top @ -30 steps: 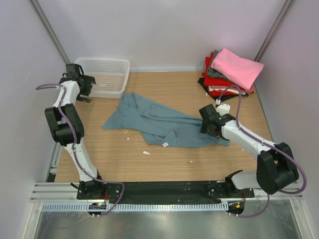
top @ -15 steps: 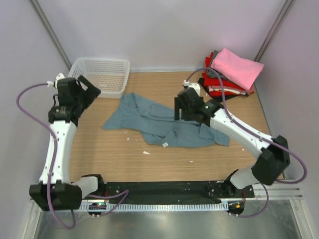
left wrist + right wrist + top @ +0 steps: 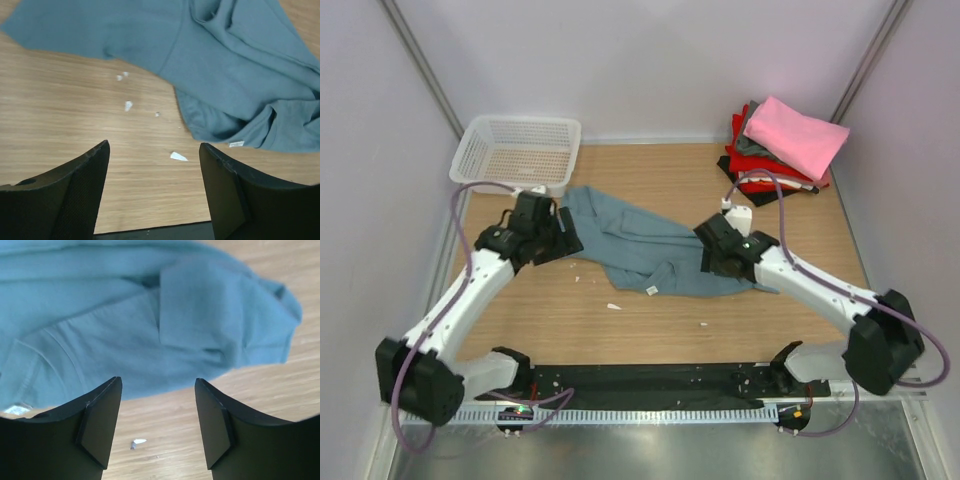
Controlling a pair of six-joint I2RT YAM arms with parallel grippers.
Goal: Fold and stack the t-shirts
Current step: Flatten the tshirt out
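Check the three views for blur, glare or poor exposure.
Top external: even, soft light, no glare; the teal t-shirt and the stack of folded t-shirts are sharp. Left wrist: tabletop grain smeared by motion, mostly at the left, cloth folds at the right clearer, though the left end effector is near-black with little detail. Right wrist: softer throughout, creases smeared, perhaps motion blur; the right end effector equally dark.

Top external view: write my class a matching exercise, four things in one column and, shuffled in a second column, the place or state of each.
Column one
1. teal-blue t-shirt
2. pink t-shirt
3. white lattice basket
4. left claw

Column two
A. far left corner of the table
B. topmost on the folded stack, far right
C. open, holding nothing
D. crumpled, unfolded, in the middle

Pairs: 1-D, 2-B, 3-A, 4-C.
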